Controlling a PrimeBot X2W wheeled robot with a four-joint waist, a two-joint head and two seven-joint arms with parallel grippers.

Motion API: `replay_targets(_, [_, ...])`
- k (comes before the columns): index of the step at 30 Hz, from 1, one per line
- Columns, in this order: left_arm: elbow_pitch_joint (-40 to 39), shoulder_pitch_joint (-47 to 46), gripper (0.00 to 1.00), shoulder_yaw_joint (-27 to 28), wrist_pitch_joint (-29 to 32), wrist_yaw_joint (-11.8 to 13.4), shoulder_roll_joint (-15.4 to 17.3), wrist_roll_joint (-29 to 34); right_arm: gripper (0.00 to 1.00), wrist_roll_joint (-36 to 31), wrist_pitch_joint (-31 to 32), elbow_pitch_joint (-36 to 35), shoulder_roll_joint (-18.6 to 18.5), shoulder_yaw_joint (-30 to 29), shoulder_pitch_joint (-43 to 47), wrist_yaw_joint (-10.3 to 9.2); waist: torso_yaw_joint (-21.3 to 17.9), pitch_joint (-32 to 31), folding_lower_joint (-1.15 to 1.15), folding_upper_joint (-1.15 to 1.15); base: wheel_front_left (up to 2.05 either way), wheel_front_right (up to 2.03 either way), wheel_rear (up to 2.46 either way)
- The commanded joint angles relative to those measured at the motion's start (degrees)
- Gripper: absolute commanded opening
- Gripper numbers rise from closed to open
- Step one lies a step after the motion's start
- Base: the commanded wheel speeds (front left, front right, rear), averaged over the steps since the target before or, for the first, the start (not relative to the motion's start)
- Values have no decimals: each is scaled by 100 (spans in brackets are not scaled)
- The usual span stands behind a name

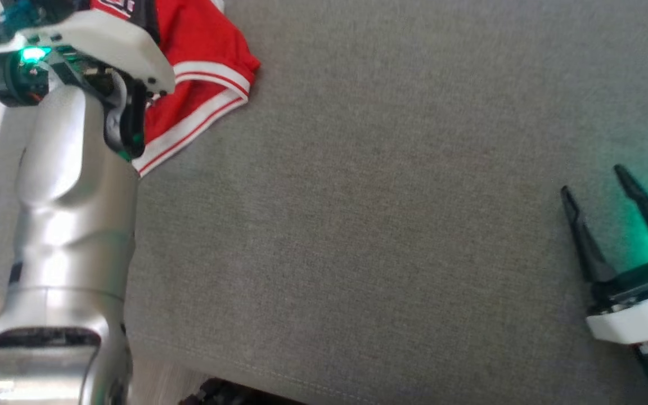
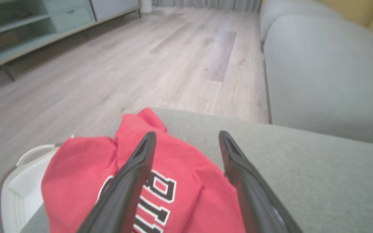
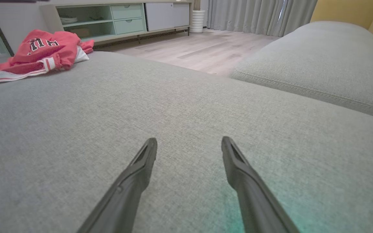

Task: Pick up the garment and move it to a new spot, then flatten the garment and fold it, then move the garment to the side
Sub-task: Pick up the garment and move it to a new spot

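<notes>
At the far left corner of the grey cushion (image 1: pixel 386 225), the red garment (image 1: pixel 206 62) lies bunched, its white-and-red striped hem spread onto the cushion. Black-and-white lettering shows on top in the left wrist view. Part of the cloth hangs off the cushion's edge over a white basket (image 2: pixel 15 191) that sits just beside that corner on the wooden floor (image 2: pixel 141 64). The pale left arm (image 1: pixel 71 225) reaches along the cushion's left side to that corner. The left gripper (image 2: pixel 186 137) is poised over the garment with its two dark fingers spread apart and nothing between them; whether they touch the cloth cannot be told. Across the bare middle of the cushion, well apart from the garment, the right gripper (image 1: pixel 593 181) hangs low over the cushion's right part. Its fingers also stand apart and hold nothing, and a green glow falls on the fabric beside it.
</notes>
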Motion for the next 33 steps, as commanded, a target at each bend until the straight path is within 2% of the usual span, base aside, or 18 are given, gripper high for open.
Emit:
replay_targets(1, [202,-198,100,222,143,96,274,-49,100,-38,-60,-274,-216,34,47,-5,5,296,-2,0,0,0,0])
replay_targets(5, [1208,-427,100,443,498,93,187,-431,100,-52,-47,-543,-421,-48,145,-5,24,435,-2,0,0,0,0])
replay_targets(8, [1846,-485,100,587,759,-52,128,-739,100,-40,14,-746,-516,-48,138,-5,-7,495,-2,0,0,0,0])
replay_targets(14, [2541,-592,100,573,1031,-156,98,-873,100,-29,83,-937,-570,-70,105,-5,-32,561,-2,0,0,0,0])
replay_targets(15, [2608,-620,81,575,1032,-178,93,-899,100,-34,89,-961,-562,-71,110,-5,-35,572,-2,0,0,0,0])
replay_targets(16, [2645,-644,23,558,986,-202,89,-902,100,-40,90,-977,-550,-75,120,-5,-38,579,-2,0,0,0,0])
replay_targets(17, [2663,-664,0,542,906,-229,84,-905,100,-45,90,-982,-535,-82,135,-5,-39,579,-2,0,0,0,0])
replay_targets(21, [2556,-809,0,525,223,-306,156,-906,100,-48,64,-914,-428,-77,143,-5,-78,471,-2,0,0,0,0])
replay_targets(25, [2426,-981,0,434,-380,-399,319,-852,100,-40,-4,-727,-217,21,39,-5,-214,87,-2,0,0,0,0])
replay_targets(29, [2249,-1107,0,191,-713,-481,484,-750,100,-17,-49,-419,135,229,-83,-5,-483,-535,-2,0,0,0,0])
replay_targets(33, [1995,-1186,0,-131,-753,-504,634,-701,100,23,-57,-250,550,385,-95,-5,-859,-1209,-2,0,0,0,0])
